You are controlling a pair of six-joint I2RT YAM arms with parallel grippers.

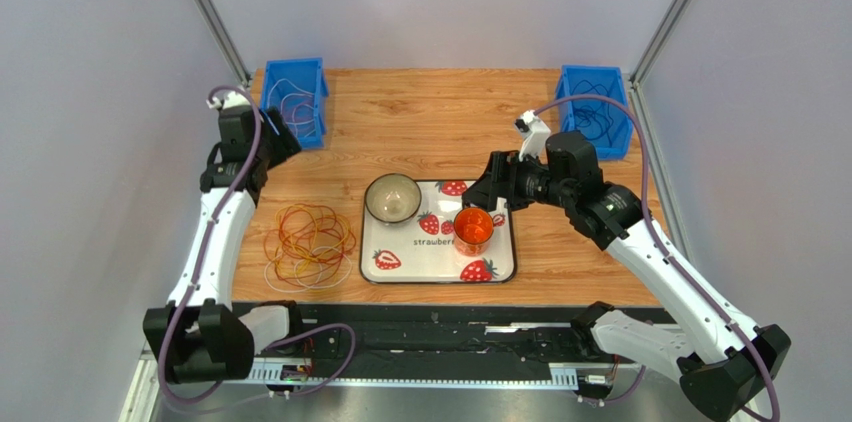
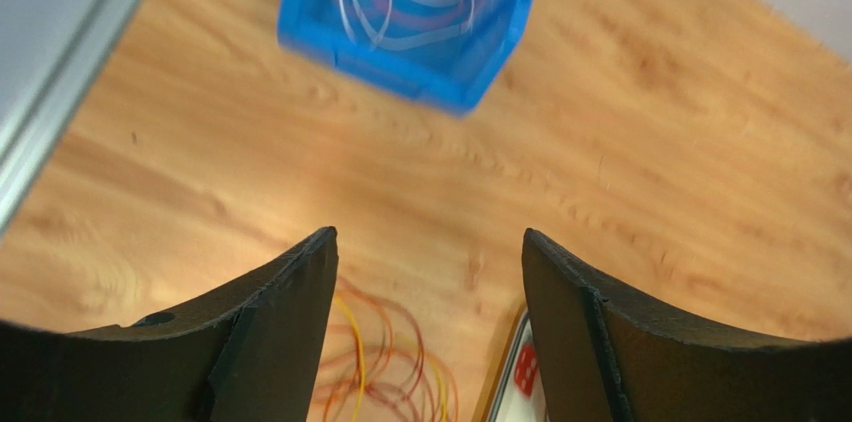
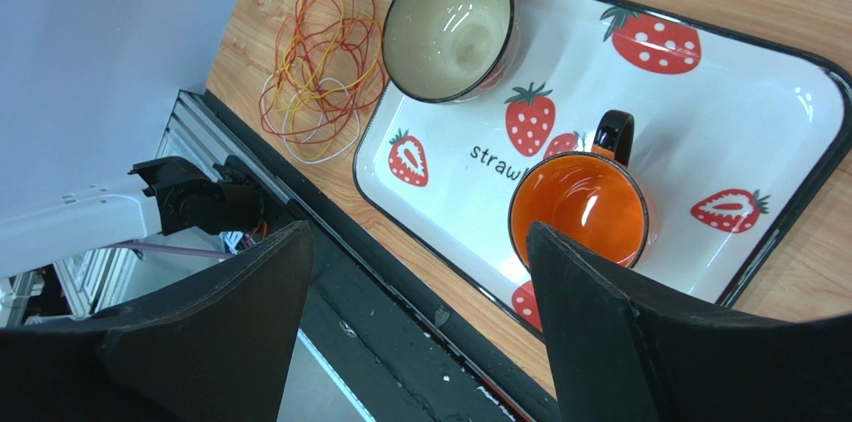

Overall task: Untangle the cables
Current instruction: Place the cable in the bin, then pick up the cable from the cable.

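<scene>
The cables [image 1: 308, 242] are a tangled heap of thin yellow, orange, red-brown and white loops on the wooden table, left of the tray. They also show in the right wrist view [image 3: 320, 52], and blurred in the left wrist view [image 2: 390, 362]. My left gripper [image 1: 283, 147] [image 2: 428, 234] is open and empty, held above the table between the heap and the left blue bin. My right gripper [image 1: 490, 187] [image 3: 420, 227] is open and empty, held above the tray near the orange cup.
A left blue bin [image 1: 296, 100] [image 2: 410, 52] holds white cables; a right blue bin [image 1: 597, 110] holds dark cables. A strawberry tray [image 1: 440, 260] [image 3: 700, 122] carries a bowl [image 1: 392, 198] [image 3: 450, 27] and an orange cup [image 1: 473, 226] [image 3: 578, 207].
</scene>
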